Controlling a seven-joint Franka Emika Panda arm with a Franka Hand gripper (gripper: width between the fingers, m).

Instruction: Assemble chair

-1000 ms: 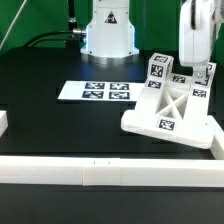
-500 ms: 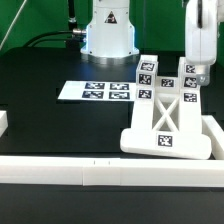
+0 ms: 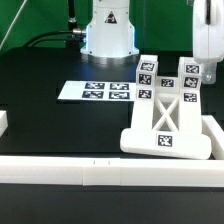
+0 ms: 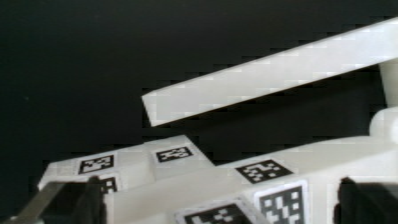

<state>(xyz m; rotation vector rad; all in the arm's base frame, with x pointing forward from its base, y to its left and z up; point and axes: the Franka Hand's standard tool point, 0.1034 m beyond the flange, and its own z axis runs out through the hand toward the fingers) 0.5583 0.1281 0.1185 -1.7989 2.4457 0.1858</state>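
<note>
Just under the gripper (image 4: 199, 205), w/ the arm coming down from the exterior view's upper right, sits the chair (image 3: 166, 115), partly put together on the black table (image 3: 50, 65). In the wrist view the gripper's two dark fingers (image 4: 68, 202) stand well apart, one at each side of the frame, w/ tagged white chair parts lying between them; whether a fingertip actually touches the plastic can't be told, and nothing is clamped. In the exterior view the gripper (image 3: 200, 68) is right at the far end of a chair post, on the exterior view's right, approx at the tagged cube there; contact vs. just beside is not clear. The chair lies flat on the table, its wide slab end facing the camera w/ a tag on it, and two tagged posts w/ an X-brace between them running back from it. A long white rail (image 4: 267, 85) shows beyond the gripper in the wrist view. Farther from the gripper, toward the exterior view's left, the marker board (image 3: 96, 91) lies flat on the table, apart from the chair. A low white border rail (image 3: 60, 170) runs along the near table edge, well apart from the gripper.
</note>
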